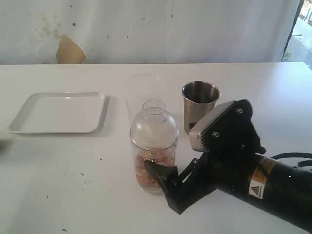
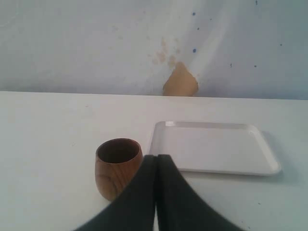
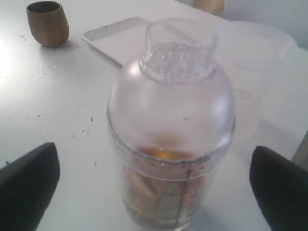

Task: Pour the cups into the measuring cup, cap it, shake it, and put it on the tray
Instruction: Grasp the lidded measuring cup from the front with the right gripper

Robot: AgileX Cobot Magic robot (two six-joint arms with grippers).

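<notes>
- Exterior view: steel tumbler (image 1: 200,105), upright on table (image 1: 68,185), just behind and right of the measuring cup (image 1: 154,156). The right wrist view shows part of it at the right edge.
- Wooden cup (image 2: 118,166) shows in both wrist views, not in the exterior view. It is upright, near the tray (image 2: 214,147) corner, apart from it.
- Left gripper (image 2: 156,192) shows only in the left wrist view. Fingers pressed together, just beside the wooden cup.
- Right gripper (image 3: 154,190): fingers spread wide either side of the measuring cup, gap on both sides, no contact.
- Measuring cup stands mid-table with a clear domed lid (image 1: 154,119) on and brownish contents at the bottom. The tray is well to its left in the exterior view.
- Frosted cup (image 1: 141,90) is just behind the measuring cup.
- Count: one tray, one measuring cup, one lid, one steel tumbler, one wooden cup, one frosted cup, two grippers.
</notes>
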